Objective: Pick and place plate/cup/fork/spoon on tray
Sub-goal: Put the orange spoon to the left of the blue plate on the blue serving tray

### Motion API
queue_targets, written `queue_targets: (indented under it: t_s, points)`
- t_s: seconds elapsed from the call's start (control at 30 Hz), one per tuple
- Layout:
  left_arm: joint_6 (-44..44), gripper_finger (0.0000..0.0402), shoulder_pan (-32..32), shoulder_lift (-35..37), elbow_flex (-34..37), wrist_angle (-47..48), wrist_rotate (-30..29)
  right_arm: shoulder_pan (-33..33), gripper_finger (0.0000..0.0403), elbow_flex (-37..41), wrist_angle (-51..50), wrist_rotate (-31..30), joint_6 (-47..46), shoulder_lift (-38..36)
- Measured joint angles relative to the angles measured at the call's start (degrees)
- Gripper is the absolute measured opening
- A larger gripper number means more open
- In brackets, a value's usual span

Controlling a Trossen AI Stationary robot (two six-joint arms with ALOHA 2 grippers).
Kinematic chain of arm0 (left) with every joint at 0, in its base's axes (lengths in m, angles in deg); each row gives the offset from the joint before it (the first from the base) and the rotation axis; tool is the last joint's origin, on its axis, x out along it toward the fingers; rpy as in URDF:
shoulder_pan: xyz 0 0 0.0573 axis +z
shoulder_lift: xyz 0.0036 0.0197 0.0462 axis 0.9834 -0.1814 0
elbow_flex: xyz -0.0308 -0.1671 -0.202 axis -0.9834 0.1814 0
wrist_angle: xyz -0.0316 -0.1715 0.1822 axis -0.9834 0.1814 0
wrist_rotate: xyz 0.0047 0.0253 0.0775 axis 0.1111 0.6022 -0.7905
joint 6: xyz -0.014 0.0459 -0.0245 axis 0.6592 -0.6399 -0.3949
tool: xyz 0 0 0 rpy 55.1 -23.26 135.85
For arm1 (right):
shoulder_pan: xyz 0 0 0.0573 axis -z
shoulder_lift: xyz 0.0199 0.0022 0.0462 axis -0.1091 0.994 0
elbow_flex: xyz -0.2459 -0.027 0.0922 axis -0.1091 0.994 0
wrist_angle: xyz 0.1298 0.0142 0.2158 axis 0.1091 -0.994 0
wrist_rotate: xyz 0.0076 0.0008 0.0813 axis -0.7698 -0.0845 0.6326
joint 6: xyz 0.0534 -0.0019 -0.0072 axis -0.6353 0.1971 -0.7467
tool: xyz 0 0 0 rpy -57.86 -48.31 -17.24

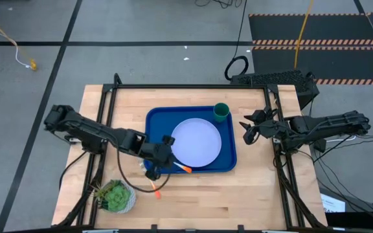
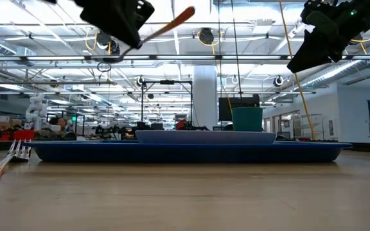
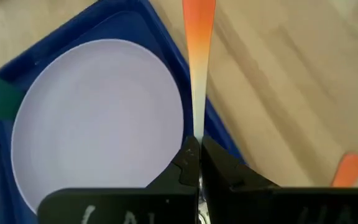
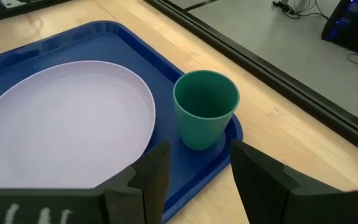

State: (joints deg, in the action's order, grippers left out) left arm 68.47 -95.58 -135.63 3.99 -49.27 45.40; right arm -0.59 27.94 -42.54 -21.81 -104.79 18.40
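The blue tray (image 1: 153, 123) lies mid-table with the pale plate (image 1: 196, 142) on it and the green cup (image 1: 221, 112) upright in its far right corner. My left gripper (image 1: 171, 160) hovers over the tray's near edge, shut on the orange-handled spoon (image 3: 198, 74); its fingers hide the bowl. The fork (image 2: 8, 160) lies flat on the table in front of the tray's left end, tines toward the tray. My right gripper (image 1: 246, 129) hangs open above the table, right of the tray, facing the cup (image 4: 205, 115). My left gripper pinches the spoon's bare metal stem (image 3: 197, 127) between its two fingertips, just short of the orange handle. The fingers slant down from the table's left, and the spoon sticks out across them. The spoon is lifted clear, its orange handle end (image 2: 185, 14) sticking out beyond the fingertips.
A small white pot with a green plant (image 1: 115, 196) stands near the table's front left corner, close to the fork's orange handle (image 1: 155, 189). Black frame rails (image 1: 193, 86) run along the table's far edge and sides. Bare wood shows in front of the tray.
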Motion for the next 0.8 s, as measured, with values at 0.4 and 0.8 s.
queue_targets:
  t_s: [0.4, 0.8]
  points:
    - [-17.3, 0.0000, 1.2, 0.0, 2.7, 2.5, 0.0, 0.0, 0.0160, 0.0, 0.2, 0.0, 0.5, 0.0]
    - [-25.4, 0.0000, 5.7, -0.5, 2.7, 6.9, -0.4, 0.0, 0.0160, 0.0, 0.2, 1.4, 0.4, 0.0]
